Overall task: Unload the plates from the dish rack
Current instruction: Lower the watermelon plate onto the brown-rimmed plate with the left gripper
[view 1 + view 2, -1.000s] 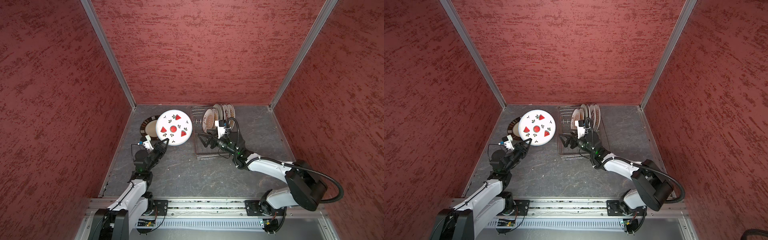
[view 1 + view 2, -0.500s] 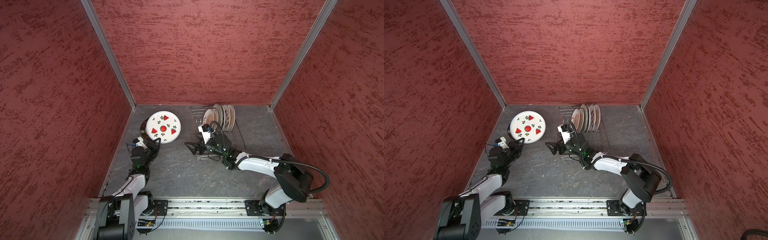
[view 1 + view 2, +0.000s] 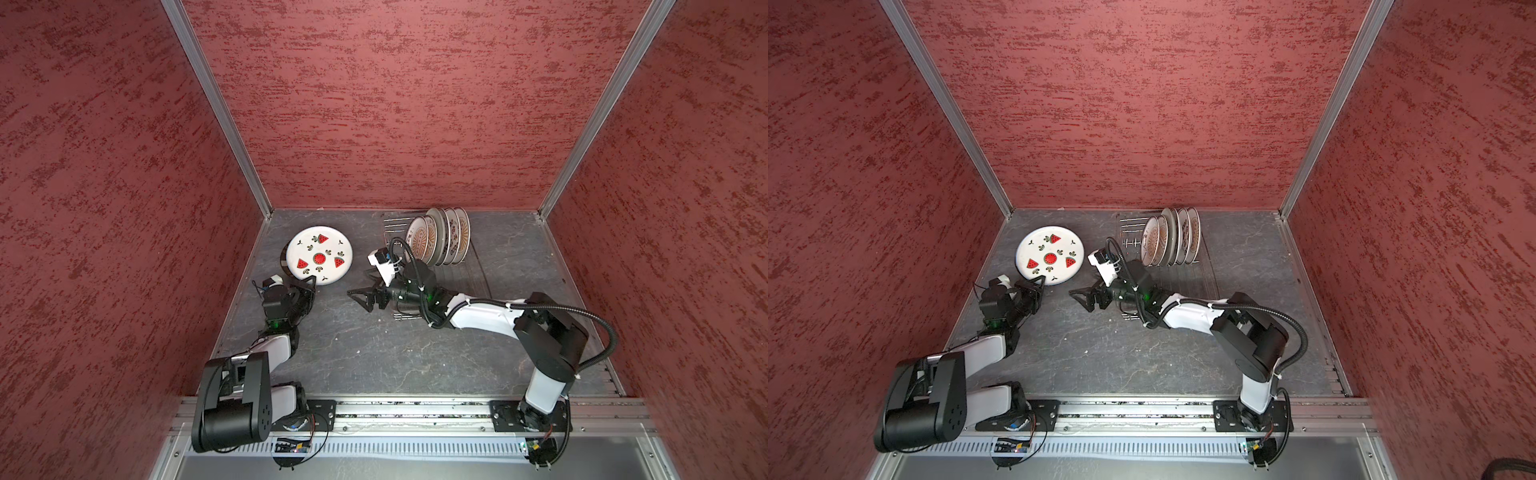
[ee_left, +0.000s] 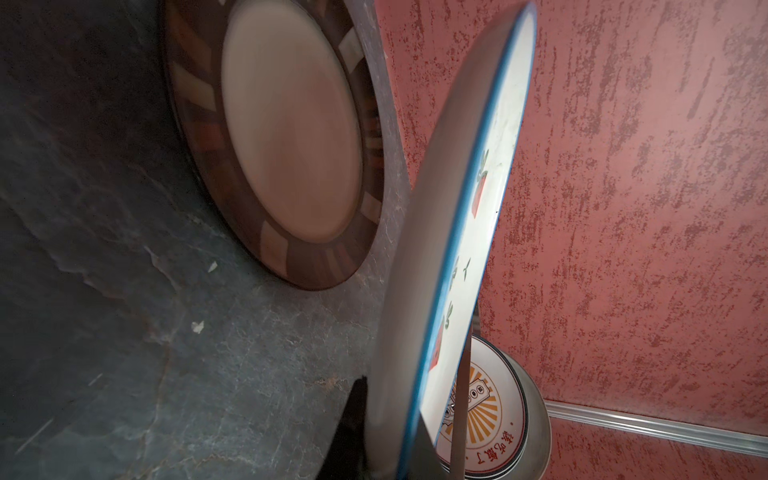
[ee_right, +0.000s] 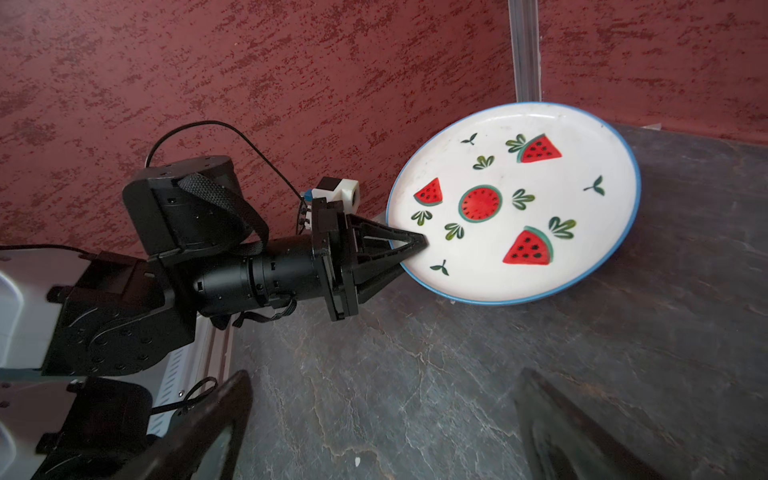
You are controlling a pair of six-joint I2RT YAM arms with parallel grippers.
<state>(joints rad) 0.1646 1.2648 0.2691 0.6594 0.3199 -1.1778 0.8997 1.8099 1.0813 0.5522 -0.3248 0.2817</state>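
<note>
On dk slate tabletop [image 3: 374, 357], red walls [image 3: 415, 104]: dish rack [image 3: 394, 227].

Lab robot test booth: red textured wall panels [image 3: 395, 104], alu corner posts [image 3: 219, 112], arm-mount rail [image 3: 415, 409].

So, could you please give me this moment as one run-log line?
left hand: shut on watermelon plate rim | right hand: open, empty | dish rack: holds small plates

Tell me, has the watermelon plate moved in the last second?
Yes. In both top views the watermelon plate has moved left, away from the dish rack, and lower, over the dark-rimmed plate.
</note>
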